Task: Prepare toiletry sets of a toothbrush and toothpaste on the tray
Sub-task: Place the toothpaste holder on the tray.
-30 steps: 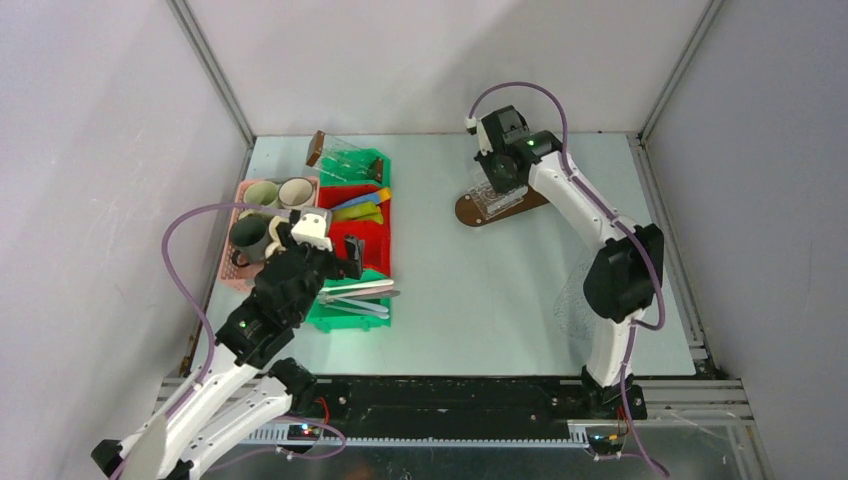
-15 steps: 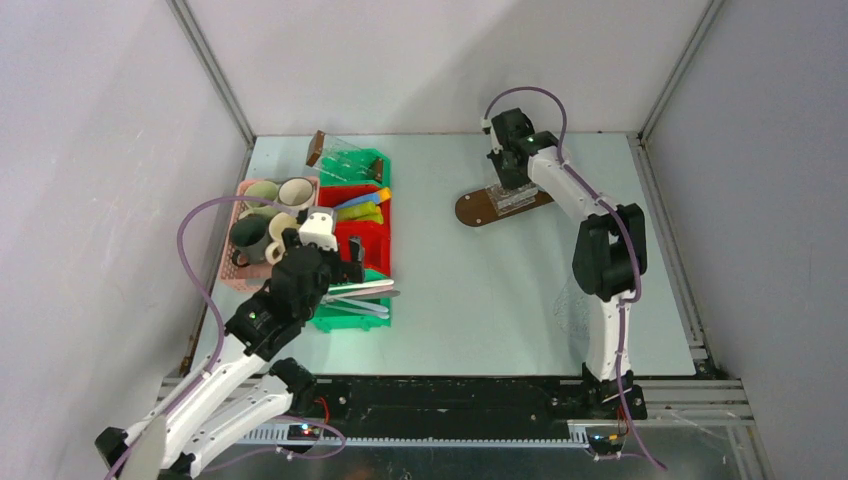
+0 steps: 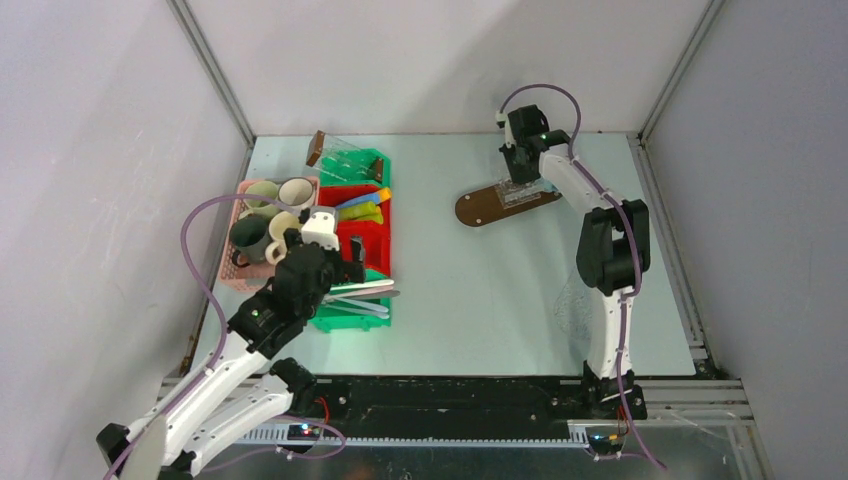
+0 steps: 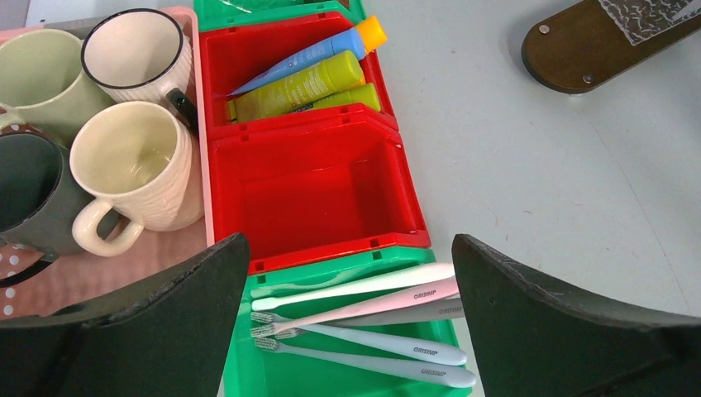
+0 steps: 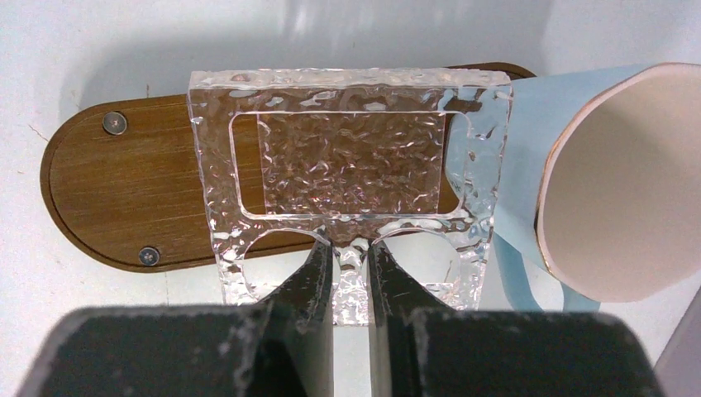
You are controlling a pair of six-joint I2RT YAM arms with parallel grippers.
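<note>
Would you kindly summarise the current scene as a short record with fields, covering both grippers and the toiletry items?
left gripper: open, over front red bin
right gripper: shut on clear tray near edge
tray surroundings: over wooden base, pale blue mug beside it
toothpaste tubes: three, in rear red bin
toothbrushes: several, in green bin
mugs: four, in pink basket

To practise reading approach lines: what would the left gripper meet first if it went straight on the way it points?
Probably the empty red bin, just beyond the toothbrushes; depth is unclear.
</note>
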